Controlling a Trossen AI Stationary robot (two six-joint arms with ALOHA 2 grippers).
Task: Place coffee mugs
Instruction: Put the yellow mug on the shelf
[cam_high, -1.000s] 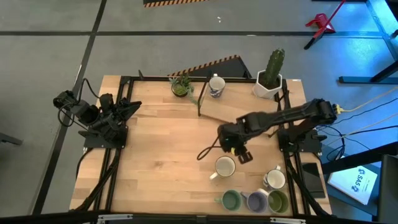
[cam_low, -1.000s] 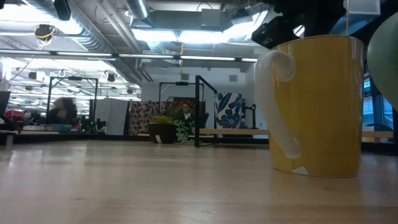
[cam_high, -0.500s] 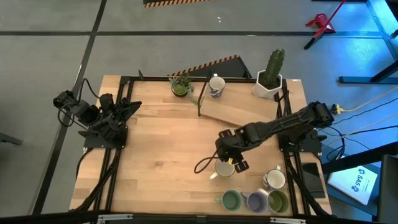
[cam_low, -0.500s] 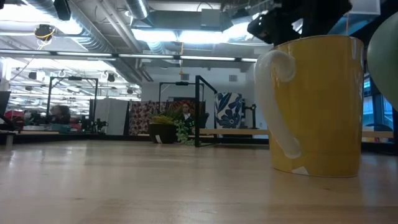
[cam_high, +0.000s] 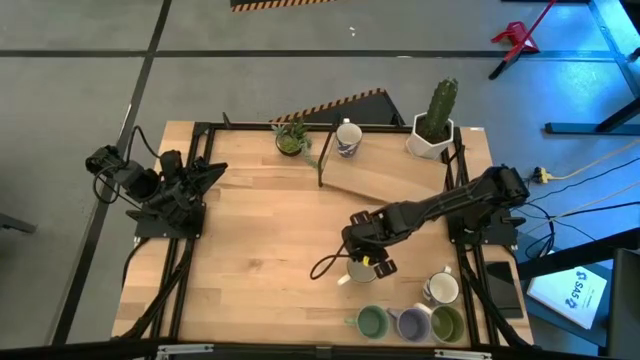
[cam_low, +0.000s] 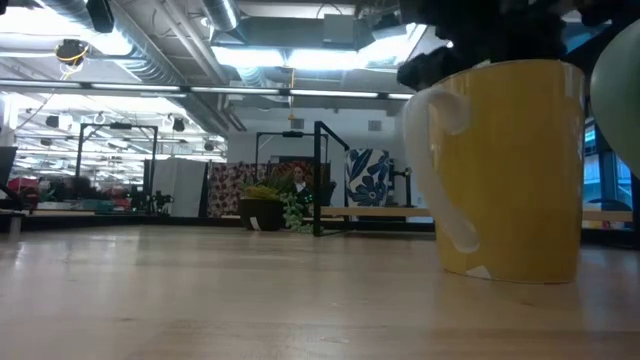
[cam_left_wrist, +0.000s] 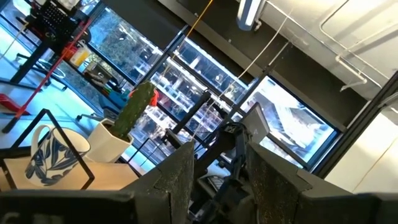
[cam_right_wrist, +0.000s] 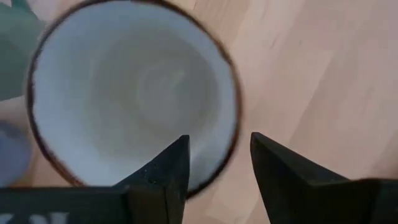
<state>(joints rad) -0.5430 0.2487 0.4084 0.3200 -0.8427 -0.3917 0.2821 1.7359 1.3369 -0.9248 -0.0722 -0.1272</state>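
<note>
right tool (cam_high: 364, 262), fingers apart, astride the rim of a yellow mug (cam_right_wrist: 134, 87) standing upright on the table (cam_high: 260, 230), one finger (cam_right_wrist: 160, 171) inside the bowl, the other (cam_right_wrist: 283, 168) outside. four more mugs (cam_high: 412, 320) clustered at the mug's 4 o'clock, a blue-patterned mug (cam_high: 347, 138) well apart at 12. left tool (cam_left_wrist: 214, 180) parked at the table's 9 o'clock edge, fingers apart.

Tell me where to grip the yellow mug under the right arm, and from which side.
Grip the yellow mug by its rim wall, coming straight down from above. It stands upright with its mouth open, and its handle sticks out sideways, so choose a stretch of rim away from the handle. The right hand already hangs there, open, its fingers either side of the rim, one inside, one outside.
</note>
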